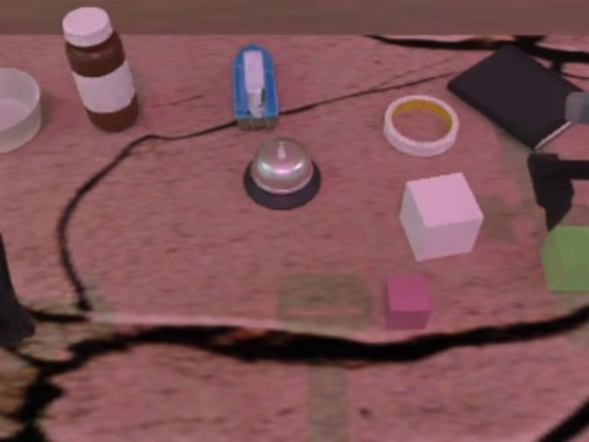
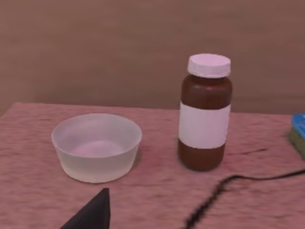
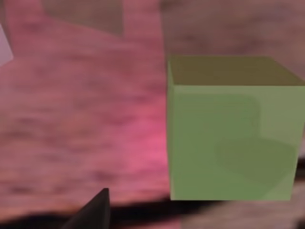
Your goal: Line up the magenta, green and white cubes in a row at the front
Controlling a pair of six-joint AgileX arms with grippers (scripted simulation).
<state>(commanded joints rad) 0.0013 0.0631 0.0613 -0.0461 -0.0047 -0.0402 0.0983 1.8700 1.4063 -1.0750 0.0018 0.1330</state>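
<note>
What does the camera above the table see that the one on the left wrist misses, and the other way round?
Only the top view shows the white cube, magenta cube, green cube, bell, ring and black case. The left wrist view shows more of the wall behind the table. Both show the clear bowl, the brown bottle and an edge of the blue object.

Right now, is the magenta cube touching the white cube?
No. In the top view the magenta cube sits apart from the white cube.

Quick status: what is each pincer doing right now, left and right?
Left pincer: parked at the table's left edge, state cannot be told.
Right pincer: by the green cube at the right edge, state cannot be told.
</note>
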